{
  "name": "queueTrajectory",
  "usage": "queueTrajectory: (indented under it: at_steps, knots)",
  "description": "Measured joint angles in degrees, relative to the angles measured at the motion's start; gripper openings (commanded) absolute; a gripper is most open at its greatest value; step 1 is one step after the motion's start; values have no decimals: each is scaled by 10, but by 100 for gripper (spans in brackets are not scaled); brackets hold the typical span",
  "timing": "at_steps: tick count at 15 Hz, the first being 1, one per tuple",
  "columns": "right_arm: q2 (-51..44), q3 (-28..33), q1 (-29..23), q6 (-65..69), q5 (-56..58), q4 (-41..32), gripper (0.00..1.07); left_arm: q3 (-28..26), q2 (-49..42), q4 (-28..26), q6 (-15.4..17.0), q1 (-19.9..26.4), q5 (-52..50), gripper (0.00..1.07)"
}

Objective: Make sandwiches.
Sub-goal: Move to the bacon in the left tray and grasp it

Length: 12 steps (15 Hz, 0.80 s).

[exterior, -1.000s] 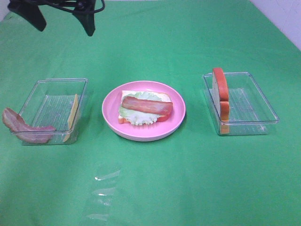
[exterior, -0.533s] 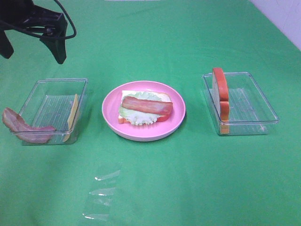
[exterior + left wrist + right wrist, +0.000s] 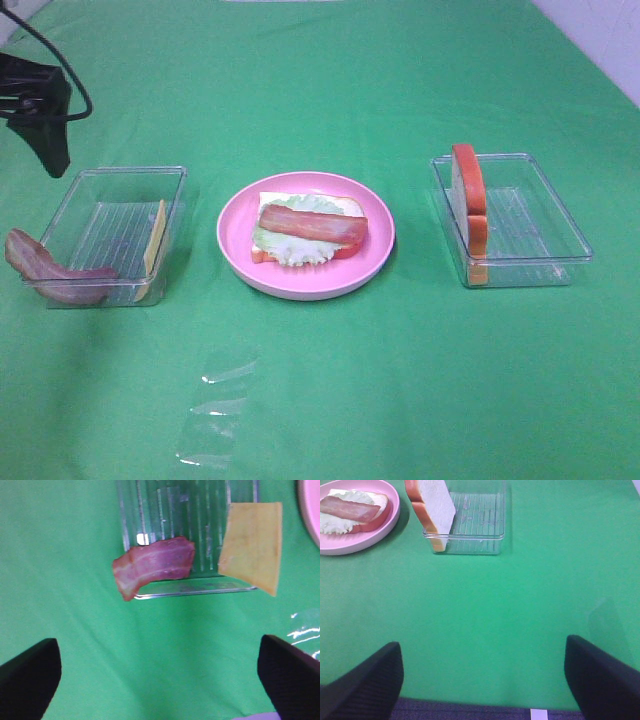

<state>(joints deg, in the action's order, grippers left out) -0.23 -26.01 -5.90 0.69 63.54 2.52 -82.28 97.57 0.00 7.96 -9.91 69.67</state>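
Observation:
The sandwich [image 3: 305,235] lies on a pink plate [image 3: 300,290] at the middle: a white bread slice, pale lettuce and a bacon strip [image 3: 313,224] on top. It also shows in the right wrist view [image 3: 352,510]. My left gripper [image 3: 40,125] is open and empty at the far left, behind the left clear box [image 3: 115,180]. In the left wrist view the left gripper [image 3: 160,690] looks at a second bacon strip [image 3: 155,565] draped over the box's edge and a yellow cheese slice [image 3: 252,545]. My right gripper [image 3: 485,685] is open and empty, away from the bread slices [image 3: 432,510].
A clear box [image 3: 530,250] at the right holds upright bread slices [image 3: 468,200] against its left wall. The cheese slice [image 3: 154,245] leans in the left box, and bacon [image 3: 50,275] hangs over its front left corner. A clear film [image 3: 215,420] lies on the green cloth in front.
My left gripper has moved from the top centre-left to the far left edge and lower, toward the left box. The food and boxes have not moved.

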Motion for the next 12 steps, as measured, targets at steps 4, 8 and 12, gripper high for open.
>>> queueTrajectory:
  at_steps: [4,8,12]
  knots:
    - [0,0,0,0,0,0,84,19,0,-46,-41,92,0,101]
    - [0,0,0,0,0,0,84,57,0,-77,-87,116,-6,99]
    - [0,0,0,0,0,0,84,71,0,-77,-105,116,-36,99]
